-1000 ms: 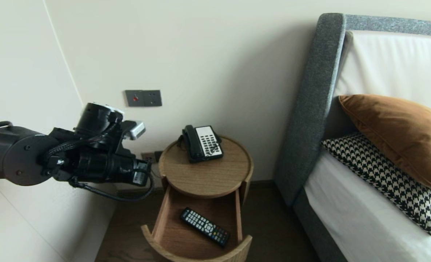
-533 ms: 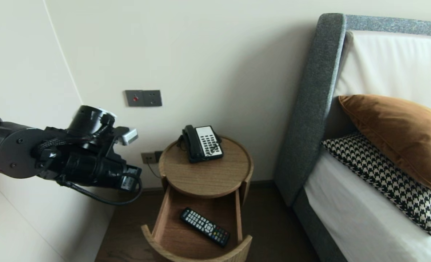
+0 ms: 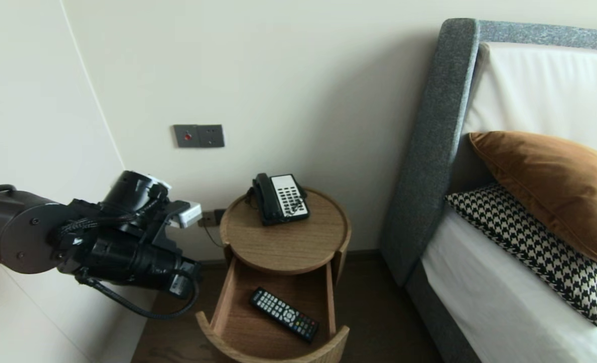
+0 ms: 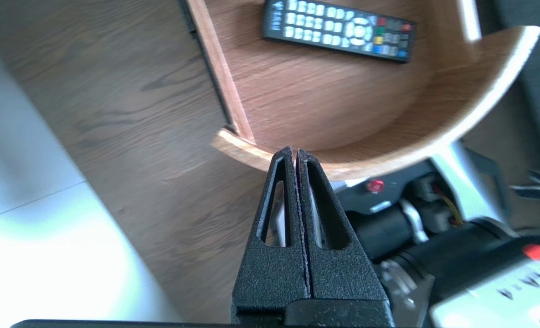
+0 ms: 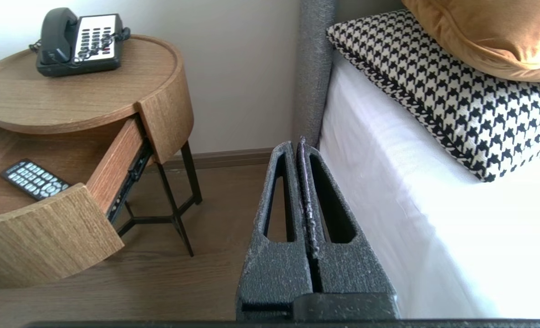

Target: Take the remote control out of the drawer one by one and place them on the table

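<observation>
A round wooden nightstand (image 3: 283, 242) stands by the wall with its drawer (image 3: 273, 354) pulled out. A black remote (image 3: 284, 314) lies flat inside the drawer, and a black and white phone (image 3: 280, 197) sits on the top. My left arm (image 3: 127, 237) hangs left of the nightstand, at about the height of the drawer. The left gripper (image 4: 295, 152) is shut and empty, its tips above the drawer's curved front (image 4: 434, 132), apart from the remote (image 4: 338, 29). The right gripper (image 5: 297, 146) is shut and empty, low between the nightstand and the bed.
A bed with a grey headboard (image 3: 429, 151) stands right of the nightstand, with a brown cushion (image 3: 555, 186) on a houndstooth pillow (image 3: 530, 247). A white wall panel (image 3: 26, 101) is close on the left. A switch plate (image 3: 198, 135) and a socket (image 3: 208, 218) are on the back wall.
The left arm drew back to the left, then swung down and right; its wrist now hangs lower, beside the drawer. The remote, drawer and right arm have not moved.
</observation>
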You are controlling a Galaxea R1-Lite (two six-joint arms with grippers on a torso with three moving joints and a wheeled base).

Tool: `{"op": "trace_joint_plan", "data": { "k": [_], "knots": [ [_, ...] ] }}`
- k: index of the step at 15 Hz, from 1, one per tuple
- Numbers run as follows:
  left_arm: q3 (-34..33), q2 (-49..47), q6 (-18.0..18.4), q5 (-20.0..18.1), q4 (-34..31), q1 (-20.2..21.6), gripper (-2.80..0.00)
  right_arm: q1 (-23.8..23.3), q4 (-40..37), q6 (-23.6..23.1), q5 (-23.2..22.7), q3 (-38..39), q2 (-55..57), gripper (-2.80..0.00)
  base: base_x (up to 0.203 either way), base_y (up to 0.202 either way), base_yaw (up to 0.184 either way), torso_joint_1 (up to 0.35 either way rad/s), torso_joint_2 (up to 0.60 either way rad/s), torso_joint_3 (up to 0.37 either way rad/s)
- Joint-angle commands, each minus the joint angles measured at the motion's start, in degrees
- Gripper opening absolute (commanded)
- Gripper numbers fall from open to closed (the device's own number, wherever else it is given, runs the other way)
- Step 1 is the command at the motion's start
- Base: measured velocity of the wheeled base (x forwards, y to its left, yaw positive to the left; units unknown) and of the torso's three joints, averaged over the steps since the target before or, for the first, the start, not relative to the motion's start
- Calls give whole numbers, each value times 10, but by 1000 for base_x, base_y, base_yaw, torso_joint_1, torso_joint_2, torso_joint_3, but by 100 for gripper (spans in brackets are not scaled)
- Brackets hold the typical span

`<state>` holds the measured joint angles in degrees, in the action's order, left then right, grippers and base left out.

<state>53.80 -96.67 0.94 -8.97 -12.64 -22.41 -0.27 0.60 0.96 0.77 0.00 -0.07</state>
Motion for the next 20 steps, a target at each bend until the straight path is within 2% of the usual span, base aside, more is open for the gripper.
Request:
{"op": "trace_joint_plan", "data": {
  "k": [1, 3, 6, 8, 10, 13, 14, 16, 19, 20],
  "knots": [
    [-6, 25, 0, -18, 0, -1, -280, 0, 0, 0, 0, 3, -5, -280, 0, 0, 0, 0, 0, 0],
    [-4, 39, -11, -24, -23, 3, -280, 0, 0, 0, 0, 3, -5, -280, 0, 0, 0, 0, 0, 0],
    [3, 23, -45, -25, -35, 3, -280, 0, 0, 0, 0, 3, -5, -280, 0, 0, 0, 0, 0, 0],
    [9, 16, -39, -30, -33, 6, -280, 0, 0, 0, 0, 3, -5, -280, 0, 0, 0, 0, 0, 0],
    [20, 6, 8, -29, -34, 27, -280, 0, 0, 0, 0, 3, -5, -280, 0, 0, 0, 0, 0, 0],
    [22, -2, 113, -26, -34, 55, -280, 0, 0, 0, 0, 3, -5, -280, 0, 0, 0, 0, 0, 0],
    [22, -11, 133, -25, -34, 58, 0, 0, 0, 0, 0, 3, -5, -280, 0, 0, 0, 0, 0, 0],
    [24, -27, 175, -23, -33, 58, 0, 0, 0, 0, 0, 3, -5, -280, 0, 0, 0, 0, 0, 0],
    [42, -64, 304, -21, -33, 48, 0, 0, 0, 0, 0, 3, -5, -280, 0, 0, 0, 0, 0, 0],
    [61, -80, 321, -20, -33, 39, 0, 0, 0, 0, 0, 3, -5, -280, 0, 0, 0, 0, 0, 0]
  ]
}}
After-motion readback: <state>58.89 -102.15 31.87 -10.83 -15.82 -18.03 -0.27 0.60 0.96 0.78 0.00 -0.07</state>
